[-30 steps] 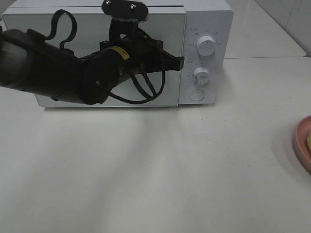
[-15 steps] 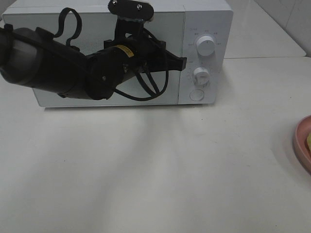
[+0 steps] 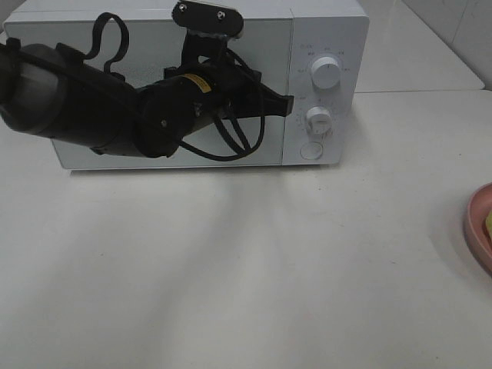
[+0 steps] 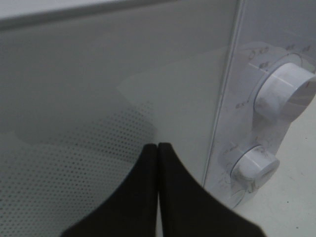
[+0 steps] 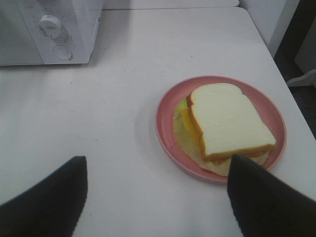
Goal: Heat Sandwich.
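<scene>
— Sandwich [image 5: 229, 123]: you see pale cream bread with yellow filling, lying on the pink plate [image 5: 168, 131] on the table [image 5: 123, 79].
— And your grippers?
— Left gripper [image 4: 157, 148] pressed together at the microwave [image 3: 327, 31] door; right gripper [image 5: 157, 190] spread wide, holding nothing.

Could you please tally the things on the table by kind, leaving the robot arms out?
Microwave: 1
Plate: 1
Sandwich: 1
Total: 3
</scene>
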Controlling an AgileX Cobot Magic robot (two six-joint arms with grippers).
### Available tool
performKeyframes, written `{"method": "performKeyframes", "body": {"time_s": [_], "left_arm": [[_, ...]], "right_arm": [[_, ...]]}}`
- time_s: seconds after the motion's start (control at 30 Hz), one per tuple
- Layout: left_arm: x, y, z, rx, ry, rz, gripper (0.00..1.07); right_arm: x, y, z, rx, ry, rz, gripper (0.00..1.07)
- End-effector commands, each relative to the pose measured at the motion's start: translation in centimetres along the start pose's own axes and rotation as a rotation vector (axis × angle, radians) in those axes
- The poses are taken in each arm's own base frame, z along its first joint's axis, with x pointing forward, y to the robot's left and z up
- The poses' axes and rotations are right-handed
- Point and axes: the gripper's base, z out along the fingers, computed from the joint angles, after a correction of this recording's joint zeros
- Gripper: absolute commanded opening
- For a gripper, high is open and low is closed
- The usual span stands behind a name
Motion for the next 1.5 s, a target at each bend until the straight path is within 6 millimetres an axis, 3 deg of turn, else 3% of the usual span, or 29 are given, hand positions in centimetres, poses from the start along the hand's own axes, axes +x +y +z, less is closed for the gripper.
{"method": "performKeyframes", "body": {"time_s": [0.03,0.23,0.7,0.77,0.8,0.83,0.87,0.93,0.97,1.5], "left_arm": [[-1.4,2.0,0.3,-0.083,-0.081,-0.073,0.00],[-1.3,1.9,0.2,-0.071,-0.051,-0.076,0.00],[-1.1,-0.4,-3.4,0.015,0.056,-0.061,0.00],[-0.6,-0.8,-4.0,0.045,0.132,-0.065,0.10],[-0.4,-1.1,-4.3,0.069,0.201,-0.076,0.20],[-0.4,-1.1,-4.3,0.069,0.201,-0.076,0.20],[-0.3,-1.2,-4.5,0.081,0.233,-0.086,0.45],[0.0,-1.4,-4.9,0.104,0.304,-0.107,0.78],[0.1,-1.6,-5.4,0.128,0.370,-0.111,1.01],[-0.5,-2.2,-10.1,0.285,0.731,0.025,1.00]], "right_arm": [[0.2,-0.1,-0.3,0.009,-0.032,-0.007,0.76],[0.2,-0.1,-0.3,0.009,-0.032,-0.007,0.76],[0.2,-0.1,-0.3,0.009,-0.032,-0.007,0.75],[0.2,-0.1,-0.3,0.009,-0.032,-0.007,0.75],[0.2,-0.1,-0.3,0.009,-0.032,-0.007,0.75],[0.2,-0.1,-0.3,0.009,-0.032,-0.007,0.75],[0.2,-0.1,-0.3,0.009,-0.032,-0.007,0.75],[0.2,-0.1,-0.3,0.009,-0.032,-0.007,0.75],[0.2,-0.1,-0.3,0.009,-0.032,-0.007,0.75],[0.2,-0.1,-0.3,0.009,-0.032,-0.007,0.75]]}}
